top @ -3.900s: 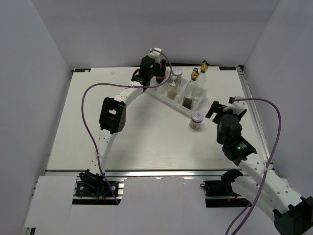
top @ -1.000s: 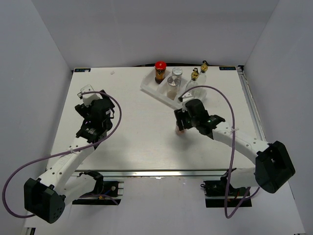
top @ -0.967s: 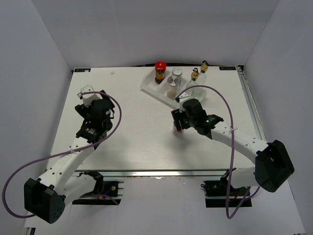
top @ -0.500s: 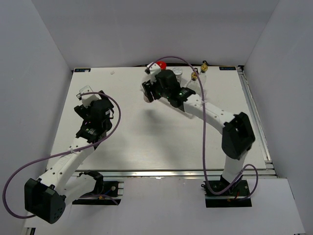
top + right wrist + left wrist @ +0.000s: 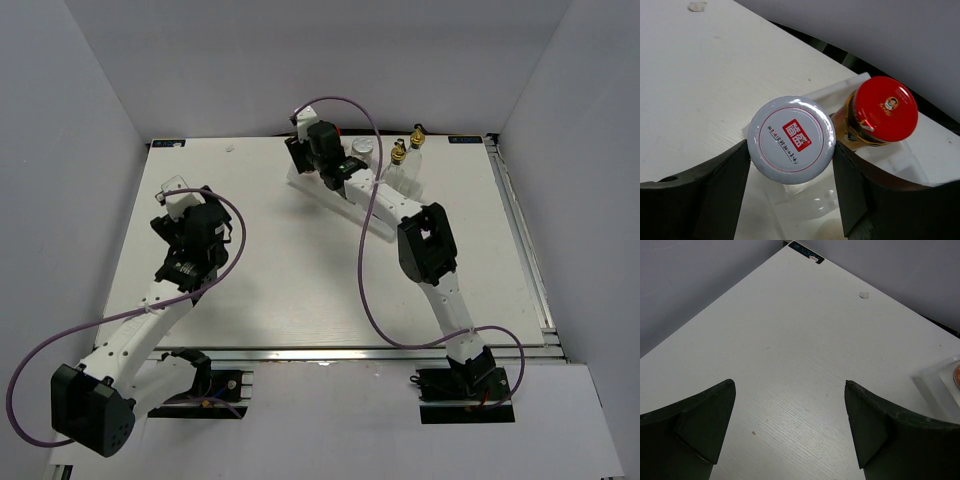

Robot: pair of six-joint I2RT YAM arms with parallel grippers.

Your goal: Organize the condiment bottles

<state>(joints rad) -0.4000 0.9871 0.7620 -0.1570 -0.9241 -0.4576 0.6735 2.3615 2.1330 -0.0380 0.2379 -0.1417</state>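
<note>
On white table, grey walls | left gripper wide | right gripper holds pale-lidded jar

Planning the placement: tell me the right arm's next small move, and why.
Probably lower straight down: the right gripper grips the short pale-lidded jar over the white plastic tray, close beside the red-lidded dark jar, apparently not yet set down.

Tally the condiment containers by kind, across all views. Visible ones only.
Gold-spout glass bottles: 2
Silver-capped shaker: 1
Red-lidded jar: 1
Pale-lidded jar, in the right pincer: 1
Total: 5 in view; the right arm hides part of the tray.
</note>
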